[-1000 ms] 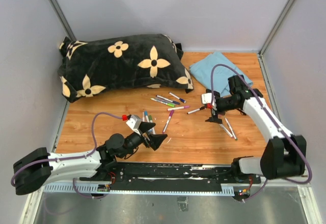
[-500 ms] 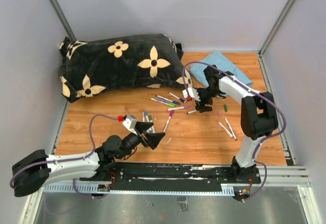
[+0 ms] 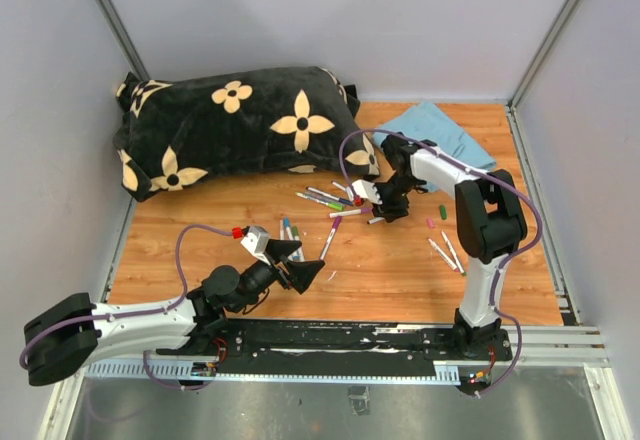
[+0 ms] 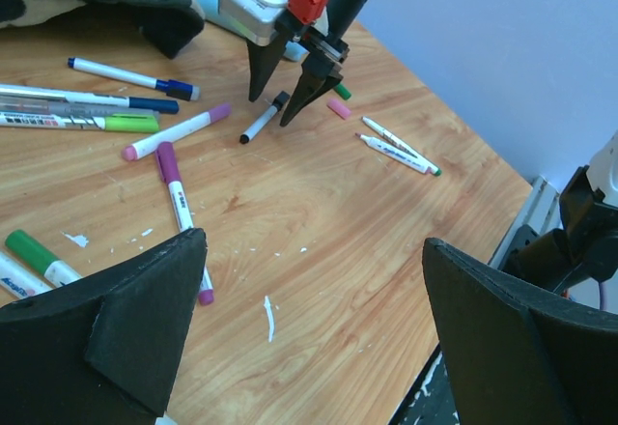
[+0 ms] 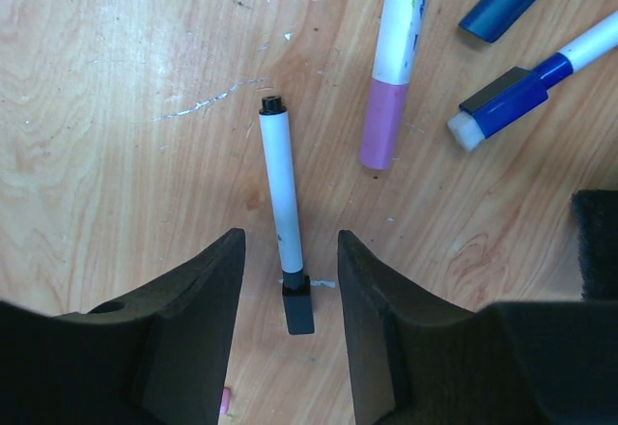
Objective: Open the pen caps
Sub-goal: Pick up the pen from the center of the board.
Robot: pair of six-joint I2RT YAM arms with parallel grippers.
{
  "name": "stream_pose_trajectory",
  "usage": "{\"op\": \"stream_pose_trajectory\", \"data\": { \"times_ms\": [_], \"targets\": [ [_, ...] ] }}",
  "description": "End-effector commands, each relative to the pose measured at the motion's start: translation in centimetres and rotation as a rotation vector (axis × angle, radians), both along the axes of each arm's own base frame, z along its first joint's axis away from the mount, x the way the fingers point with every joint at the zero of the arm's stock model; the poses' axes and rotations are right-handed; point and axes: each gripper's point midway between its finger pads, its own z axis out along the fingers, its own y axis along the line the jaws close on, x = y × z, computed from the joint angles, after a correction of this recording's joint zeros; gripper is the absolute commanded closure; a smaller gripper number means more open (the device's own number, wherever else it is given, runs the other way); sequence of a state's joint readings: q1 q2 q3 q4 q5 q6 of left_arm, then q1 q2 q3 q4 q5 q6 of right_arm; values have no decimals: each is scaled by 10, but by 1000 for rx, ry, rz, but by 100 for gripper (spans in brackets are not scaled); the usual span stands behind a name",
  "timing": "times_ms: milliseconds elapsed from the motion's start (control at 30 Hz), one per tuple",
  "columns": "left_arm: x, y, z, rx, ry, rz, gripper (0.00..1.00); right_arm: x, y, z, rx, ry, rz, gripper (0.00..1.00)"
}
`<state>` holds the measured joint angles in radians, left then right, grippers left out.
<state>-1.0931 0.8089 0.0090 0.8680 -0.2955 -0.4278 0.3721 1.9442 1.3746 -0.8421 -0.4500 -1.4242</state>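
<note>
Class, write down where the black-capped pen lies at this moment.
In the right wrist view the black-capped pen lies flat on the table, its cap end between the parted fingers of the right gripper, with a pink-capped pen just to its right.

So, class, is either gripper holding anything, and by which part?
Nothing is held. The right gripper straddles the black-capped pen at its cap end, with gaps on both sides; the left gripper is open and empty.
</note>
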Motion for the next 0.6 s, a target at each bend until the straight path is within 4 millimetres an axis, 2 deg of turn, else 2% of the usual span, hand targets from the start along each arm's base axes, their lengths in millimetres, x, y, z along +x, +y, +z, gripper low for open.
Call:
{"op": "stream_pose_trajectory", "data": {
  "times_ms": [0, 333, 567],
  "targets": [
    [4, 3, 8, -34, -13, 25, 3, -7, 1, -3, -44, 41, 0, 58],
    [4, 5, 9, -41, -18, 27, 3, -12, -1, -10, -80, 48, -4, 72],
    [2, 5, 12, -54, -21, 17, 3, -26, -1, -19, -110, 62, 12, 85]
  ]
}}
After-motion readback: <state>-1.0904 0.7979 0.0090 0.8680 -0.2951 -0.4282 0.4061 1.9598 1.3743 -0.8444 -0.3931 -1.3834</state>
